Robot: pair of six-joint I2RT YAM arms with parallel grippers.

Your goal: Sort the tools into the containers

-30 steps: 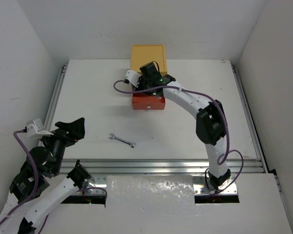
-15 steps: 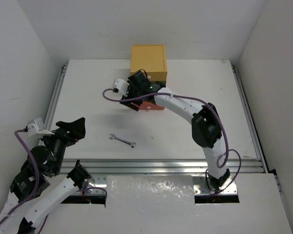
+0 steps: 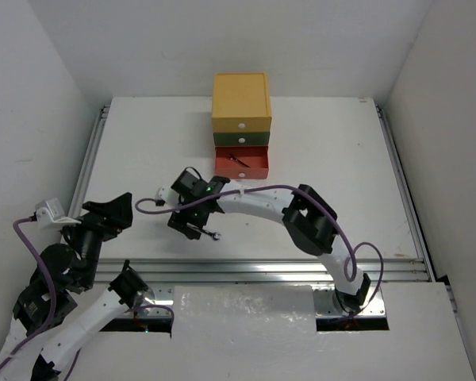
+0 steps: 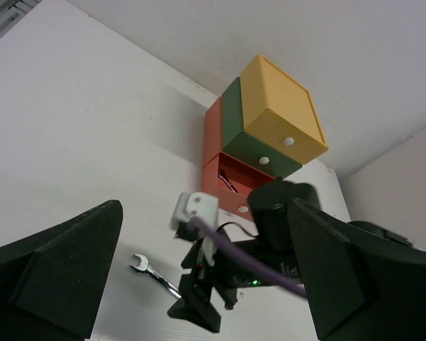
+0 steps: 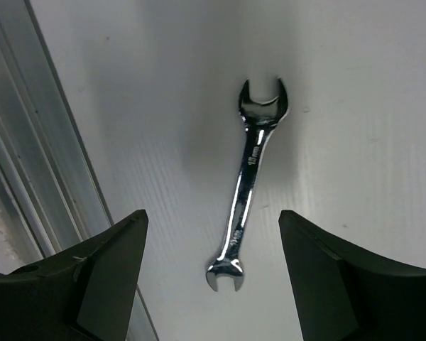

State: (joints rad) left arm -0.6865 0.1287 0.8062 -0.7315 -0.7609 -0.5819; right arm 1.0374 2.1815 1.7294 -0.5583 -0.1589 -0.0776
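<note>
A flat silver wrench lies on the white table, below and between the tips of my right gripper, which is open and holds nothing. From above, the right gripper hovers over the wrench and hides most of it. The stacked chest stands at the back: yellow drawer on top, green drawer shut, red drawer pulled out with a thin dark tool inside. My left gripper hangs open and empty at the near left, facing the wrench and the chest.
An aluminium rail runs along the table's near edge, and another rail along the left. Grey walls close in the left, back and right. The right arm stretches across the near middle of the table.
My right arm has swung from the red drawer back toward the near left and now hovers over the wrench. Its jaws have opened. The left arm shifted only slightly.
</note>
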